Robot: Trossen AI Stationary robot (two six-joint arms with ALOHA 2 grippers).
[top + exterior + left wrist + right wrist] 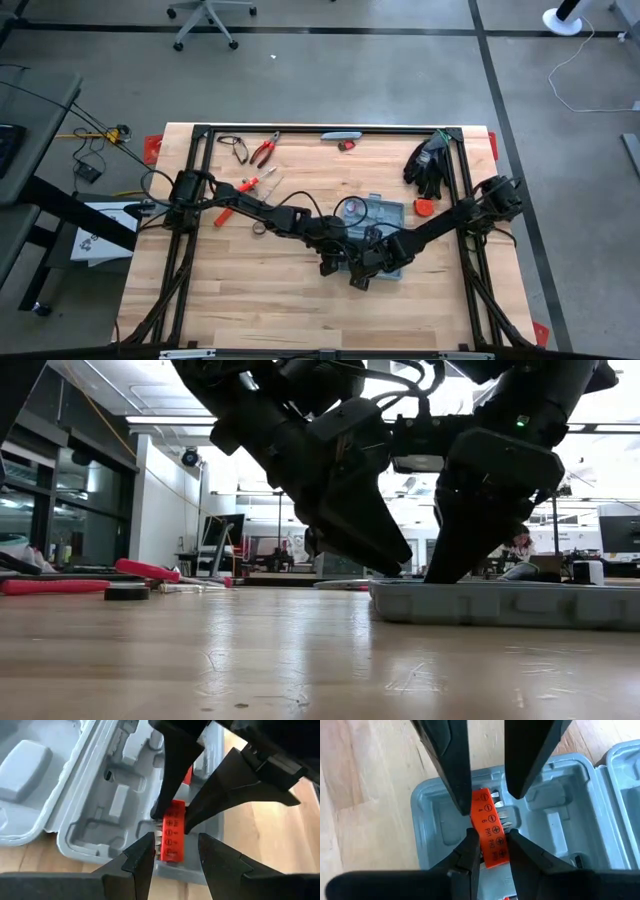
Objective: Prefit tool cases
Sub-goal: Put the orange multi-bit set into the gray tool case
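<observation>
The open case (380,225) lies at centre-right of the high view. The left gripper (172,851) is open and the right gripper (490,845) pinches a red bit holder (172,832) over its tray. Best to press it squarely into its slot, keeping it level.

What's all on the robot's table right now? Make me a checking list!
Surface: bare wooden table in a black frame.
Job's things: grey tool case lies open mid-table; an orange bit holder sits in its moulded tray.
Clutter: red-handled pliers, black gloves, small tape roll, more small tools near the far-left edge.
Grippers: left gripper and right gripper meet over the case, only the right one shut on the orange bit holder.
Cables: a black loop hangs above the case; wires run along the arms.
Surroundings: office chair, concrete floor, a person seated far behind.
</observation>
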